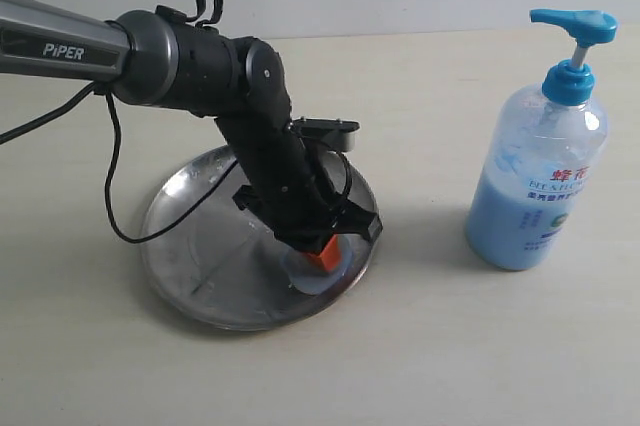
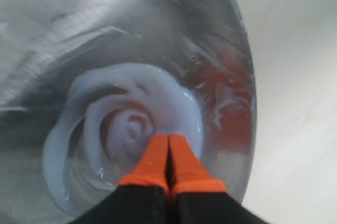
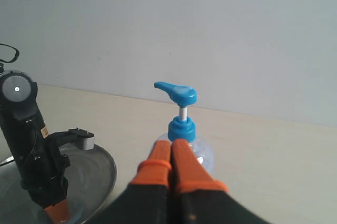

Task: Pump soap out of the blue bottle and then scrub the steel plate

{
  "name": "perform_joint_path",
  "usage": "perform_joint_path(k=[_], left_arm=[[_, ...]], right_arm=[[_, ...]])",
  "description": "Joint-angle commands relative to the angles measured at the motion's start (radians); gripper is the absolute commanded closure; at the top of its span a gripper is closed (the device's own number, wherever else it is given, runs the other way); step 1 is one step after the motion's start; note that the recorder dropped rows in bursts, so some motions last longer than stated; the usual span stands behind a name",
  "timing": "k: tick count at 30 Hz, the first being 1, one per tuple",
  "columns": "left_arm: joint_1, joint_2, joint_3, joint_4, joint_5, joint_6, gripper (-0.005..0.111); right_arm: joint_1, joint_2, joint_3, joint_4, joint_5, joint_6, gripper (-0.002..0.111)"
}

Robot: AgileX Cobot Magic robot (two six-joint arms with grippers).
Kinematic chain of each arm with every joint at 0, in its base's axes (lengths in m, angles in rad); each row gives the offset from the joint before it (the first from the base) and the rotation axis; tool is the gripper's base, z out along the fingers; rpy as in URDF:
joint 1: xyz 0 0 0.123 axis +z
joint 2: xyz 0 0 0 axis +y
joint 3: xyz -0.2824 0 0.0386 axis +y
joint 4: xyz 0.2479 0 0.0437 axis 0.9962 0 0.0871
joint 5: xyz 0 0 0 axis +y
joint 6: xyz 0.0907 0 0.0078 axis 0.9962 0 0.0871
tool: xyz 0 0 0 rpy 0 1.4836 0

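The steel plate [image 1: 190,246] lies on the table at centre left. My left gripper [image 1: 322,251] is shut, its orange tips pressed down into a swirled blob of pale-blue soap [image 2: 131,113] near the plate's right rim [image 2: 247,103]. In the left wrist view the left gripper [image 2: 168,139] holds nothing between its fingers. The blue bottle [image 1: 540,176] stands upright to the right of the plate, pump head raised. My right gripper [image 3: 172,145] is shut and empty, held up high and level, well back from the blue bottle [image 3: 181,124]; it is out of the exterior view.
The left arm [image 1: 200,66] reaches in from the left edge, and its black cable [image 1: 115,186] loops down over the plate's left rim. A beige tabletop [image 1: 450,346] surrounds plate and bottle, with a plain wall [image 3: 210,24] behind.
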Motion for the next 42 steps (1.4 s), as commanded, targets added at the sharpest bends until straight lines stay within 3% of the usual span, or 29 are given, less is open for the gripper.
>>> perform_joint_path(k=[1, 8, 23, 42], left_arm=[[-0.001, 0.026, 0.016, 0.181, 0.018, -0.038, 0.107], [-0.001, 0.026, 0.016, 0.332, -0.024, -0.185, 0.107], [-0.001, -0.145, 0.016, 0.292, -0.162, -0.19, 0.107], [-0.001, -0.372, 0.016, 0.254, -0.16, -0.188, 0.107]], right_arm=[[-0.004, -0.003, 0.005, -0.007, -0.01, -0.004, 0.108], [-0.004, -0.003, 0.005, -0.009, -0.01, -0.007, 0.108], [-0.004, -0.003, 0.005, -0.009, -0.01, -0.02, 0.108], [-0.004, -0.003, 0.005, -0.002, -0.018, -0.02, 0.108]])
